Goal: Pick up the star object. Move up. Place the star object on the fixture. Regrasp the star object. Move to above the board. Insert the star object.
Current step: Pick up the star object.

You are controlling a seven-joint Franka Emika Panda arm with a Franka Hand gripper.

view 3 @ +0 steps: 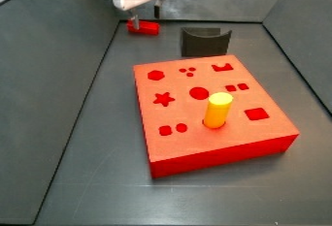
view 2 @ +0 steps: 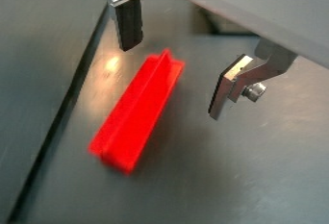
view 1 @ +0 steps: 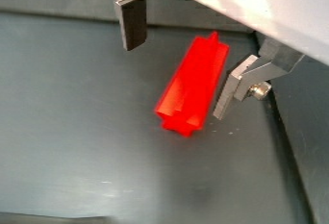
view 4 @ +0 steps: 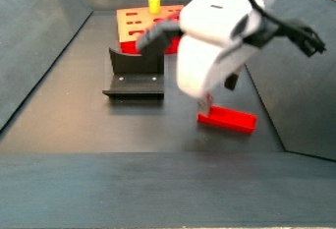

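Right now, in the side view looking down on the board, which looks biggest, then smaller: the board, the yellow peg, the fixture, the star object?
1. The board, by far.
2. The fixture.
3. The yellow peg, close to the fixture, so unsure.
4. The star object, lying farthest back under the open pincer, so distance may shrink it.

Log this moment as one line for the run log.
phase: pre-grasp | gripper: open, straddling star object | star object: lying flat on floor, not held | fixture: empty | board: yellow peg in one hole

No legible txt (any view)
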